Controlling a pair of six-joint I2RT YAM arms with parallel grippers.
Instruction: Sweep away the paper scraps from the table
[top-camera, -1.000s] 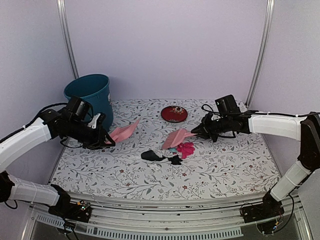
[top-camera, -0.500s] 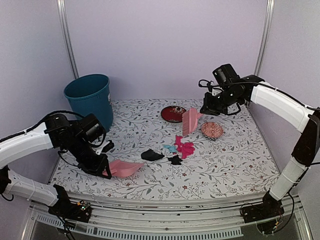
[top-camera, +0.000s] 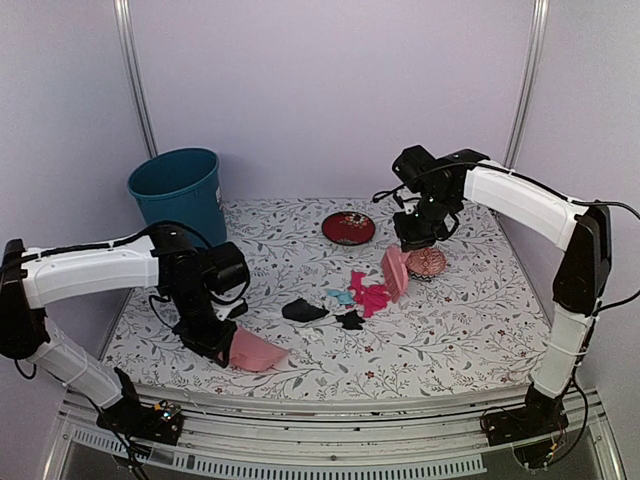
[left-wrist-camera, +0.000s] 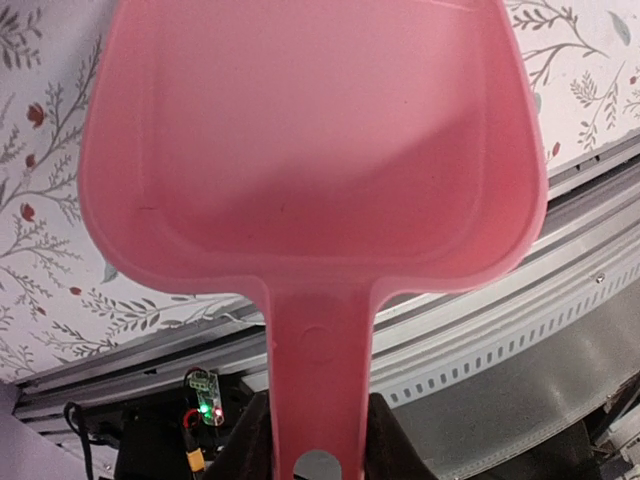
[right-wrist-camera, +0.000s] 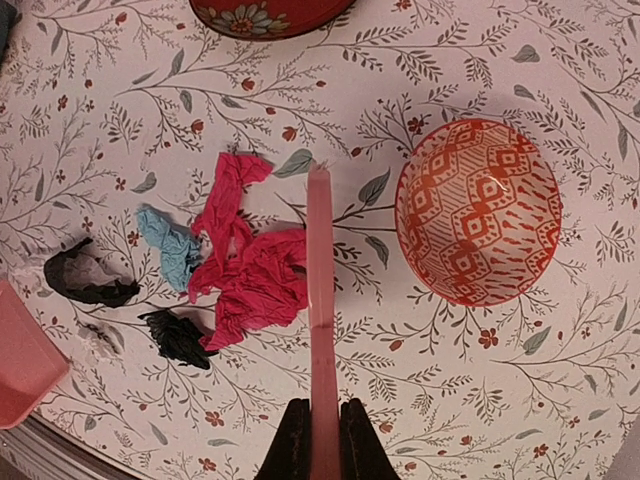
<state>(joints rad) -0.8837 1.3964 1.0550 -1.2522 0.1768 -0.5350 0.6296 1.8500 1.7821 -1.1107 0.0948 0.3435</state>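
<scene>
1. Top external view, far left: a teal bin (top-camera: 178, 185) sits at the back corner of the tabletop (top-camera: 470, 335). My guess is that's where the mess ends up.
2. Next over, the left pincer (top-camera: 213, 338) is clamped on the handle of a pink dustpan (top-camera: 256, 352). The pan sits low at the near edge, hollow side up, and looks empty in the wrist view. It looks parked there as the catcher, with its mouth facing the pile.
3. Mid-tabletop are the paper scraps (top-camera: 355, 300): black bits on the left, a light blue bit, then a hot pink bunch. They're all on the tabletop and well apart from the pan.
4. Behind them is a dark red plate (top-camera: 349, 228), off to the back and clear of the pile.
5. The right pincer (top-camera: 412, 240) is squeezed tight on a thin pink sweeper blade (top-camera: 395, 272). The blade stands on edge just right of the pink bunch, between it and the patterned dish (top-camera: 428, 262). That placement makes sense to me: a push leftward would herd the scraps toward the pan and leave the dish behind the blade.
</scene>
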